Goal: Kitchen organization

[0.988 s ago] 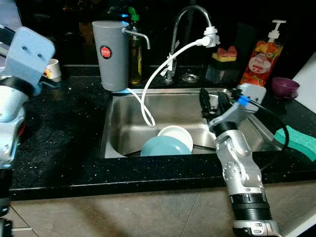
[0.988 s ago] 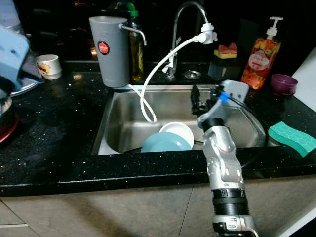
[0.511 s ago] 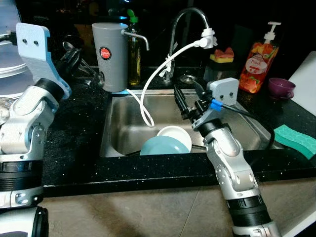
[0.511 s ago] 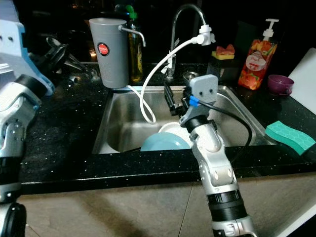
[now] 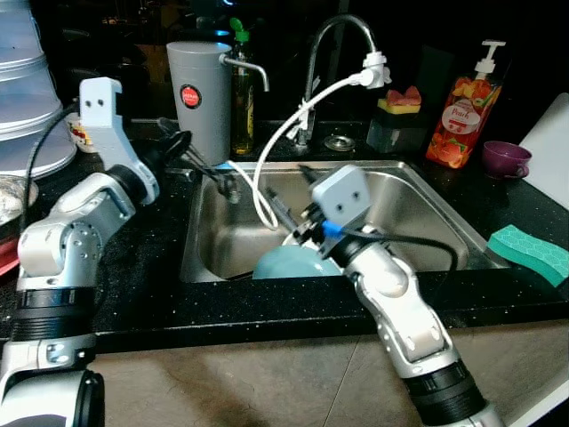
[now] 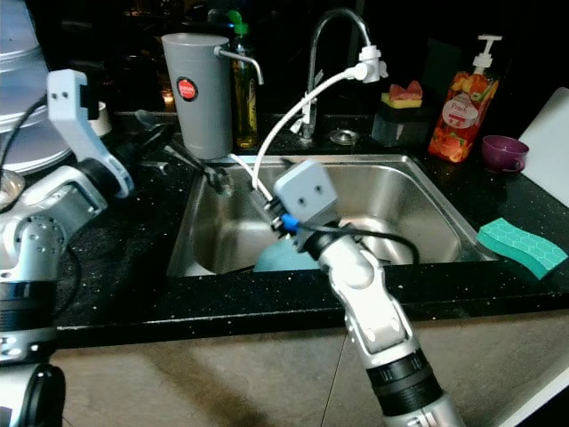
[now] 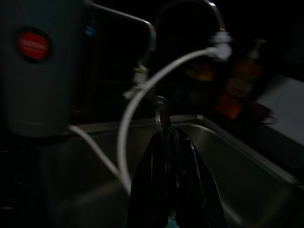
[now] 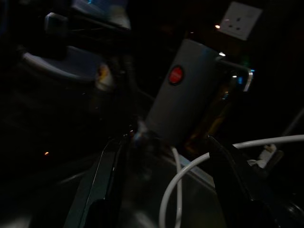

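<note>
My left gripper (image 5: 218,176) reaches over the left rim of the steel sink (image 5: 427,209). It is shut on several metal utensils (image 5: 228,188), whose thin handles show between the fingers (image 7: 161,118) in the left wrist view. My right gripper (image 5: 286,203) hangs open over the middle of the sink and points at the utensils' ends, a short gap away. Its two fingers (image 8: 110,185) stand well apart in the right wrist view. Under the right wrist a teal plate (image 5: 283,265) leans in the sink, and the bowl behind it is mostly hidden.
A grey water filter (image 5: 200,98) and an oil bottle (image 5: 243,93) stand behind the sink's left corner. A white hose (image 5: 267,169) hangs from the faucet (image 5: 342,27) into the basin. An orange soap bottle (image 5: 455,111), purple cup (image 5: 509,158) and green sponge (image 5: 533,253) sit right.
My left arm swung down and right, bringing the utensils from over the counter to the sink's left rim. My right gripper crossed the sink leftward toward them.
</note>
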### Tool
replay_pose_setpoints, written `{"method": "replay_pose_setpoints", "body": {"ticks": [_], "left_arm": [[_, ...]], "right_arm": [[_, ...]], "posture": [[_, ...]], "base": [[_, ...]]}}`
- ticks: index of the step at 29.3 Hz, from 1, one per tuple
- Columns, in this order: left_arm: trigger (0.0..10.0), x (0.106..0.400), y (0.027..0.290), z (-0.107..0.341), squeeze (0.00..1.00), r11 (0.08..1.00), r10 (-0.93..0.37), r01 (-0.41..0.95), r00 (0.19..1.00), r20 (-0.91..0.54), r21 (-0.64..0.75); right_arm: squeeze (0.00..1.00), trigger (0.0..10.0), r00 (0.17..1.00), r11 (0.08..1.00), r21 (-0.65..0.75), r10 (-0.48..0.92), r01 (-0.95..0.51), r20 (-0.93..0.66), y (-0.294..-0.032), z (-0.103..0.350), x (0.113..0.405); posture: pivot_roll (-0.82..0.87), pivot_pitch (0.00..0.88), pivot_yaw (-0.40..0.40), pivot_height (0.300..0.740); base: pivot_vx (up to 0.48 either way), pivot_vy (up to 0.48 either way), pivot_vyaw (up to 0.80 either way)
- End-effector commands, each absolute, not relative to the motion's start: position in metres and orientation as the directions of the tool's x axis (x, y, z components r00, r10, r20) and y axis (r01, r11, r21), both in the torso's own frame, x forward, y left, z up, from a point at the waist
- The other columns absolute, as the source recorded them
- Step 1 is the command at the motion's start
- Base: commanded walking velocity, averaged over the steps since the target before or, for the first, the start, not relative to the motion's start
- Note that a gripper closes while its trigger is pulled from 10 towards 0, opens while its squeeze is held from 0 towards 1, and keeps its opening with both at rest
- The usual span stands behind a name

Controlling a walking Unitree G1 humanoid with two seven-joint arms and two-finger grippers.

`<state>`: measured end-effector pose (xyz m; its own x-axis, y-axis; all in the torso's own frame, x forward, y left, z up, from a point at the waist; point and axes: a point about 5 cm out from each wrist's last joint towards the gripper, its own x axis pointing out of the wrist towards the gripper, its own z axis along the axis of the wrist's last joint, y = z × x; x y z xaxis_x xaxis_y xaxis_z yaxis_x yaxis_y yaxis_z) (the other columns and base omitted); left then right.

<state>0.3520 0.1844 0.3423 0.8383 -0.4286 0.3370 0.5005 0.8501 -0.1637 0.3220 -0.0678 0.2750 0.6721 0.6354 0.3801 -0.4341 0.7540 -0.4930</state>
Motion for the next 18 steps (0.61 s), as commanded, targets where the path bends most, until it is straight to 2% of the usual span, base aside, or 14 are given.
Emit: {"method": "replay_pose_setpoints", "body": {"ticks": [1,4,10,15,18], "left_arm": [[10.0,0.348,0.176,0.347,0.00,0.822,-0.474,0.548,0.808,0.351,-0.152],[10.0,0.344,0.158,0.346,0.00,0.749,-0.551,0.636,0.753,0.359,-0.186],[10.0,0.339,0.148,0.347,0.00,0.680,-0.595,0.697,0.705,0.385,-0.227],[10.0,0.337,0.143,0.347,0.00,0.652,-0.615,0.722,0.683,0.394,-0.232],[10.0,0.335,0.141,0.347,0.00,0.642,-0.623,0.730,0.676,0.394,-0.235]], "right_arm": [[0.00,10.0,0.651,0.731,-0.517,0.661,-0.446,0.374,-0.065,0.273,0.317],[0.00,10.0,0.647,0.722,-0.496,0.675,-0.482,0.355,-0.060,0.268,0.317],[0.00,10.0,0.655,0.732,-0.458,0.670,-0.505,0.349,-0.058,0.265,0.318],[0.00,10.0,0.668,0.740,-0.446,0.661,-0.504,0.341,-0.057,0.263,0.320],[0.00,10.0,0.712,0.766,-0.455,0.619,-0.454,0.330,-0.060,0.259,0.326]], "posture": [[0.03,0.109,-0.037,0.740],[0.03,0.109,-0.037,0.740],[0.03,0.113,-0.036,0.740],[0.03,0.113,-0.036,0.740],[0.03,0.113,-0.036,0.740]], "base": [[0.000,0.000,0.00],[0.000,0.000,0.00],[0.000,0.000,0.00],[0.000,0.000,0.00],[0.000,0.000,0.00]]}}
